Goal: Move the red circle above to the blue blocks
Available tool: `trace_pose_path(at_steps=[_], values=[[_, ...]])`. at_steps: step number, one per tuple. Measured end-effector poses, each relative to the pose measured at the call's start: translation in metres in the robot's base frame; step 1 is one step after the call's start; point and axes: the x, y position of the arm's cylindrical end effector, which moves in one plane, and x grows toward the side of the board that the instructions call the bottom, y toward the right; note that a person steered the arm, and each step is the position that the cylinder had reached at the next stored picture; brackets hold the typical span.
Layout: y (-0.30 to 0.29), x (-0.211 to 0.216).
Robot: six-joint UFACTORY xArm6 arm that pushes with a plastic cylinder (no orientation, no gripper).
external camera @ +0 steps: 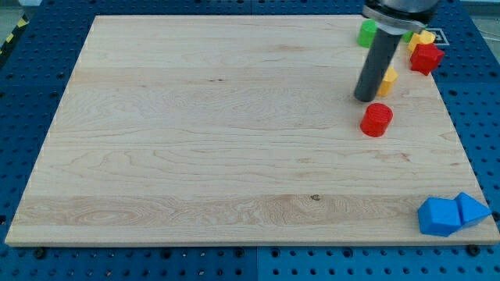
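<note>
Currently my tip (pixel 364 99) is hovering just up-left of the red circle (pixel 376 119), a smooth squat cylinder standing upright, axis vertical, on the pale grained wooden board (pixel 219 133); I'm holding nothing. Two faceted blue blocks (pixel 451 215) are sitting together at the view's bottom right, well apart from it.

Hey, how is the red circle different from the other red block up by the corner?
The red circle is a round, short cylinder; the other red block is angular, star-like. The circle sits alone, lower on the board, just below my tip; the angular one sits at the view's top right edge, touching a yellow block. The circle is nearer the blue blocks. Both share the same red.
</note>
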Motion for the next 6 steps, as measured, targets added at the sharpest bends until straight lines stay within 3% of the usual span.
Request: trace_pose_path(at_steps=[6], values=[[0.02,0.107]])
